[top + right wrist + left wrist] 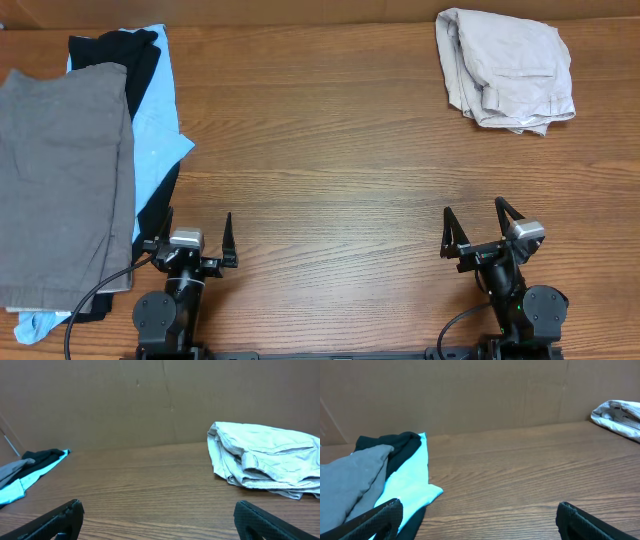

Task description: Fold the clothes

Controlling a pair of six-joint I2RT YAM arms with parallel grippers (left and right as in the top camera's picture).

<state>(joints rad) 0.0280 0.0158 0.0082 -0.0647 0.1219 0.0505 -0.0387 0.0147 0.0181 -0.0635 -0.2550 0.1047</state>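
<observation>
Trouble is judged most likely at the pile by the left edge of the bench. From overhead, the grey shorts are seen lying flat on top of the light-blue garment and the black shorts, all overlapping. If the top layer is pinched too deeply, the garments beneath could be dragged along with it. A dark cable crosses the near corner of the pile and could be snagged. The beige shorts are crumpled near the far right corner, well apart from both arms. The left gripper and right gripper are parked at the near edge, jaws spread and nothing held.

In the left wrist view, the spread fingers are shown empty over bare wood, with the pile just beside the left one. A sideways move could brush the light-blue garment and rumple it.

In the right wrist view, the fingers are likewise wide apart and empty. The beige shorts are seen bunched in several folds. A single pinch there may catch more than one layer, so a lopsided fold could result unless the fabric is spread first.
</observation>
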